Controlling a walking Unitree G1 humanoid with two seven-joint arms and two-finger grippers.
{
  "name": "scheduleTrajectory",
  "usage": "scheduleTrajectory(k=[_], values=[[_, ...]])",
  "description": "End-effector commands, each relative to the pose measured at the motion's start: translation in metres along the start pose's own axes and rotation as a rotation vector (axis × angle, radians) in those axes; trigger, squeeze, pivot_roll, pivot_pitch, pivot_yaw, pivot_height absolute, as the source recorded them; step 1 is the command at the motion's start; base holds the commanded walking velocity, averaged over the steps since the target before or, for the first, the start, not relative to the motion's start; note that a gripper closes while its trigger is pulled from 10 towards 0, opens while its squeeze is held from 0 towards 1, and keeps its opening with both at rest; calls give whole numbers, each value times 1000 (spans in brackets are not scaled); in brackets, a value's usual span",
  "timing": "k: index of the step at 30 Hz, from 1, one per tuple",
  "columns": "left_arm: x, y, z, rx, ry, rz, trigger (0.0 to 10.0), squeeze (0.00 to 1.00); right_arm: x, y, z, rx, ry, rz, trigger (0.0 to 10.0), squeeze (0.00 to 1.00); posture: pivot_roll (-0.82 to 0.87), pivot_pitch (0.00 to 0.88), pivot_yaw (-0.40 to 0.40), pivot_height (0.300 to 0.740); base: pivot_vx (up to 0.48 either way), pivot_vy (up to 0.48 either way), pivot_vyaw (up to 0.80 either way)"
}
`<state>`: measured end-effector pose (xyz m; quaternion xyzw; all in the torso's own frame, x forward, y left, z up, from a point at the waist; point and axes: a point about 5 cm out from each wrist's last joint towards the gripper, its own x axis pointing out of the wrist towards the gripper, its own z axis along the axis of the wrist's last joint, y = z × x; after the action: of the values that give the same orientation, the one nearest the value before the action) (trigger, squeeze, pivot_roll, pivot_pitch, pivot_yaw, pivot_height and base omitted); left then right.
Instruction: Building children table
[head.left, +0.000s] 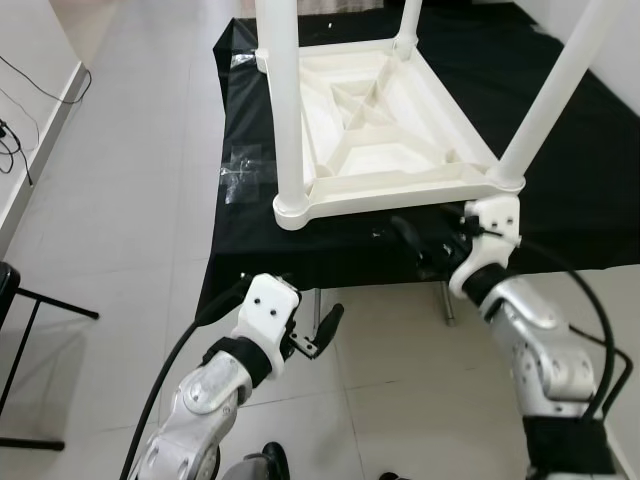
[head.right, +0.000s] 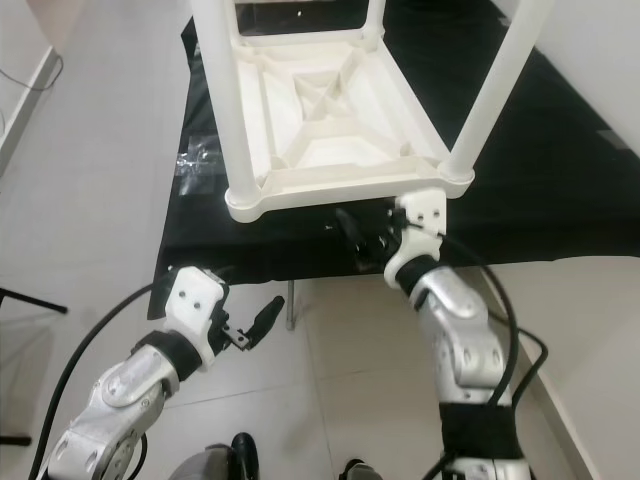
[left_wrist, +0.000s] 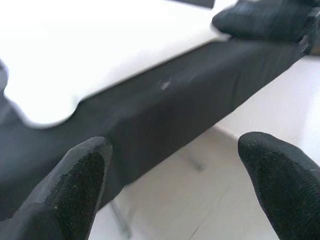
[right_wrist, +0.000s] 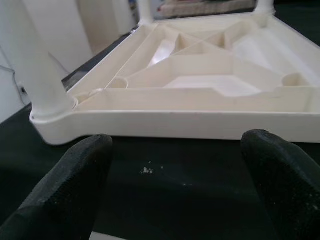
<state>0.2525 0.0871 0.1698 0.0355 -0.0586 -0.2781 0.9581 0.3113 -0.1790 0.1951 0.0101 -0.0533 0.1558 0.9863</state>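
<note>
Evidently, the children table (head.left: 385, 130) was shown inverted on the black-draped bench (head.left: 590, 190) with all legs fitted, the right gripper (head.left: 425, 245) spread just before its near edge, the left gripper (head.left: 325, 330) spread lower down; righting it was judged next.

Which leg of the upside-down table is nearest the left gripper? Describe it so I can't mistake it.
Find the black-draped table with the white children table lying upside down on it. The leg standing at its front corner on the robot's left, above the left gripper, is the one; the other front leg rises above the right gripper.
</note>
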Motion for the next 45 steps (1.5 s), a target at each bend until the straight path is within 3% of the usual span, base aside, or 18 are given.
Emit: scheduleTrajectory(k=[1,8,12,23,27,34,45], values=[[2,0,-1,-25,-10,-9,10000,0,-1,10,0,31,4,8,10000,0,8,131,14,740,416,0,-800],[10,-1,2,-25,-31,-26,10000,0,1,35,3,133,-27,73,10000,0,9,112,18,740,434,0,-678],[13,0,1,-20,-34,-31,10000,0,3,48,3,112,-33,104,10000,0,13,99,21,740,432,0,-200],[12,5,-3,-2,-27,9,10000,0,2,60,12,112,-90,210,10000,0,15,90,20,740,198,0,0],[9,6,-7,4,-22,27,10000,0,-8,69,18,97,-120,372,10000,0,16,87,20,740,0,0,600],[-1,1,-18,-1,2,36,10000,0,-17,70,24,60,-131,515,10000,0,11,83,22,740,0,0,800],[-6,1,-22,-4,22,49,10000,0,-19,63,25,36,-119,533,10000,0,12,85,16,740,0,0,800]])
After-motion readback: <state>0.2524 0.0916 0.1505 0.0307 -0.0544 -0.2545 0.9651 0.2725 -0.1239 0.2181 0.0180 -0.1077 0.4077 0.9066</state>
